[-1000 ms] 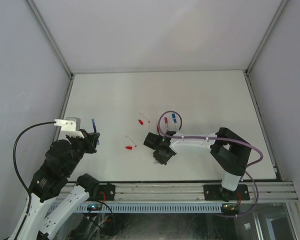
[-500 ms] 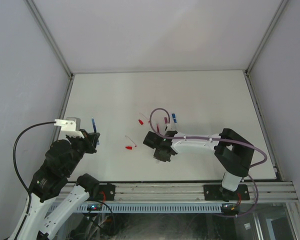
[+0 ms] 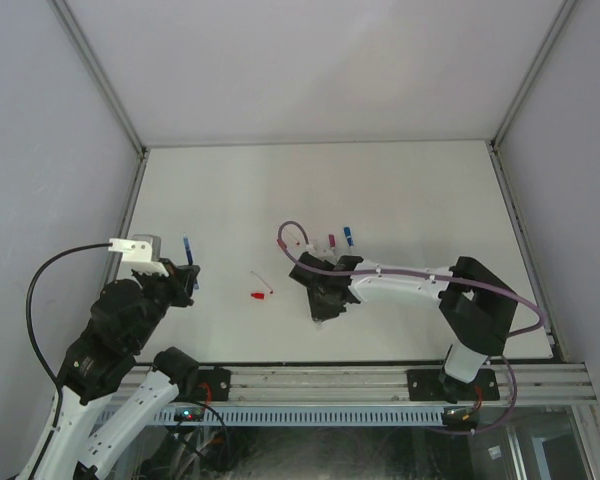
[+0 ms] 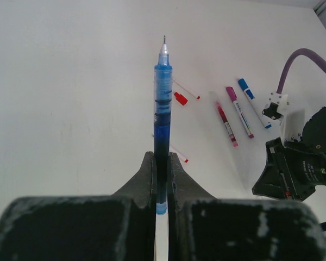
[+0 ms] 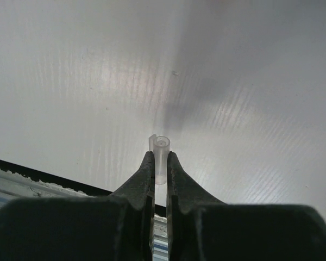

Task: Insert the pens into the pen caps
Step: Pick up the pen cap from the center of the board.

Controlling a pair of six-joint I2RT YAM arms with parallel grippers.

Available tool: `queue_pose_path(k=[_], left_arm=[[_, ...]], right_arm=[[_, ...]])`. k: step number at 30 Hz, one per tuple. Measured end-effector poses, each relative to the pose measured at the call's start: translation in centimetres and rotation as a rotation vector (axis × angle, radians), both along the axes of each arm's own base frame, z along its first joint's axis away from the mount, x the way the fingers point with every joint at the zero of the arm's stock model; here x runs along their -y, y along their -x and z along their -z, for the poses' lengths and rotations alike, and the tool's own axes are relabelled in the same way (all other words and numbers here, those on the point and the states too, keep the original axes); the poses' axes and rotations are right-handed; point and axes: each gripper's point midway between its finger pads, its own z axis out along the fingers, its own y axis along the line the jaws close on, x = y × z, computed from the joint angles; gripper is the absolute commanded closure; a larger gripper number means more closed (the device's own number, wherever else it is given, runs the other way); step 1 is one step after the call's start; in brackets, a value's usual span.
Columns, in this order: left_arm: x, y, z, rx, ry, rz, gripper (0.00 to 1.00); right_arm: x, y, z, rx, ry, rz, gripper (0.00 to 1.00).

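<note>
My left gripper (image 4: pixel 161 157) is shut on a blue pen (image 4: pixel 163 98), its bare metal tip pointing away from me; in the top view it (image 3: pixel 185 272) is at the table's left edge. My right gripper (image 5: pixel 159 157) is shut on a small translucent pen cap (image 5: pixel 161 148), open end facing away, held above the table near the front middle (image 3: pixel 320 310). On the table lie a red cap (image 4: pixel 180 98), a thin white pen with a red end (image 4: pixel 187 91), a red pen (image 4: pixel 226 125), a magenta pen (image 4: pixel 239 111) and a blue pen (image 4: pixel 254 102).
Another thin white pen with a red end (image 3: pixel 261 281) and a red cap (image 3: pixel 257 296) lie between the arms. The right arm's purple cable (image 3: pixel 285 232) loops over the pens in the middle. Grey walls enclose the table; the metal rail (image 3: pixel 360 380) runs along the near edge.
The right wrist has turned and shifted a little, still holding the cap; its purple cable loop has swung left over the pens. The left arm has not moved.
</note>
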Motion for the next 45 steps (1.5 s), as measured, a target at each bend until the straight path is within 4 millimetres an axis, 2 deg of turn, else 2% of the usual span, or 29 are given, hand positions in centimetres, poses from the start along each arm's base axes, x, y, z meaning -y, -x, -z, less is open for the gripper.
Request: queue_pose_path(k=[12,18,28,37,41,45], left_arm=[[0.0,0.0,0.0,0.000,0.000,0.000,1.00],[0.0,0.0,0.0,0.000,0.000,-0.001,1.00],[0.0,0.0,0.0,0.003,0.002,0.000,1.00],[0.0,0.0,-0.1,0.004,0.002,0.000,1.00],[0.0,0.0,0.0,0.003,0.002,0.000,1.00],[0.0,0.1,-0.1,0.003,0.002,0.000,0.99]], right_arm=[[0.4,0.7,2.2,-0.093,0.030,-0.127,1.00],[0.3,1.0,2.4,-0.111,0.022,-0.149,1.00],[-0.6,1.3,2.5,-0.111,0.080,-0.195,0.86],[-1.1,1.7,2.8,-0.111,0.114,-0.224,0.83],[-1.1,1.7,2.9,-0.115,0.121,-0.227,0.84],[-1.1,1.8,2.9,-0.118,0.127,-0.236,0.92]])
